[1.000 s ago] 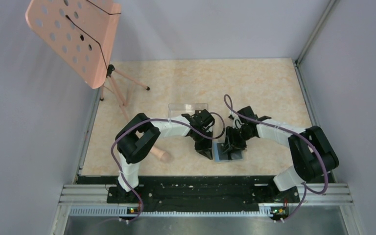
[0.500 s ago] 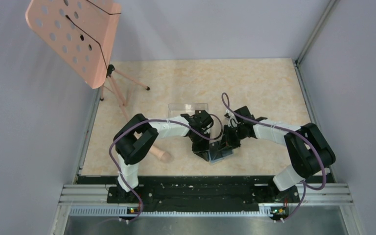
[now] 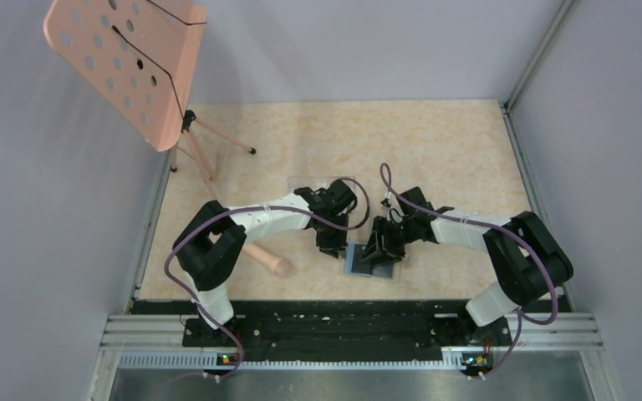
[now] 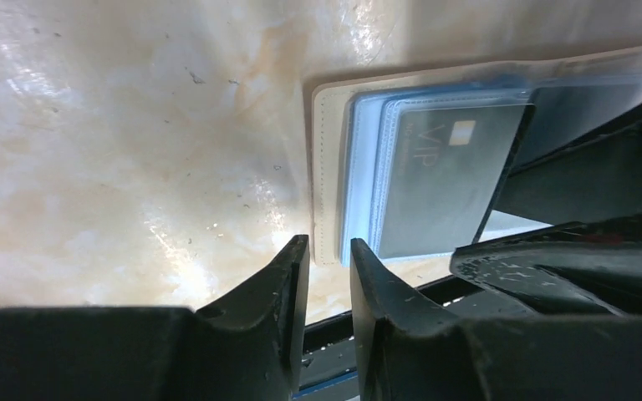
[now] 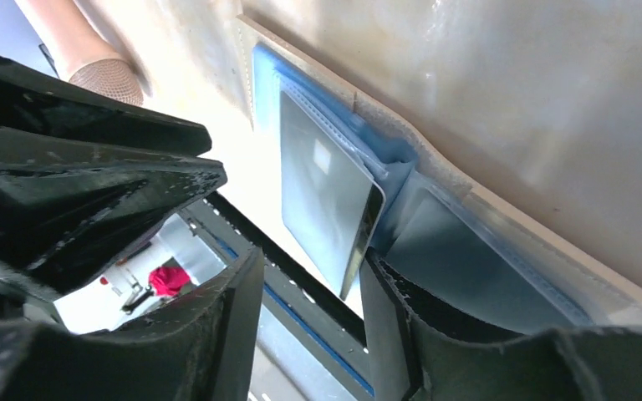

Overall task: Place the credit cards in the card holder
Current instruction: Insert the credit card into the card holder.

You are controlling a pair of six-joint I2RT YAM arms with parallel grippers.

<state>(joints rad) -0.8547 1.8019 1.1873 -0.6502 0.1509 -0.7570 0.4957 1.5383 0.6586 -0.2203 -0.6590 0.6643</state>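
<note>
Credit card half inside open card holder; left end effector barely parted, empty, beside it; right end effector spread at card's corner.

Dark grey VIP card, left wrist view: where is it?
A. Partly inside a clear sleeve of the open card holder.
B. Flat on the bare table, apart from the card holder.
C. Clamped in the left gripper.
A: the dark grey card sits partway in a clear sleeve of the open card holder, with one end sticking out.
</note>
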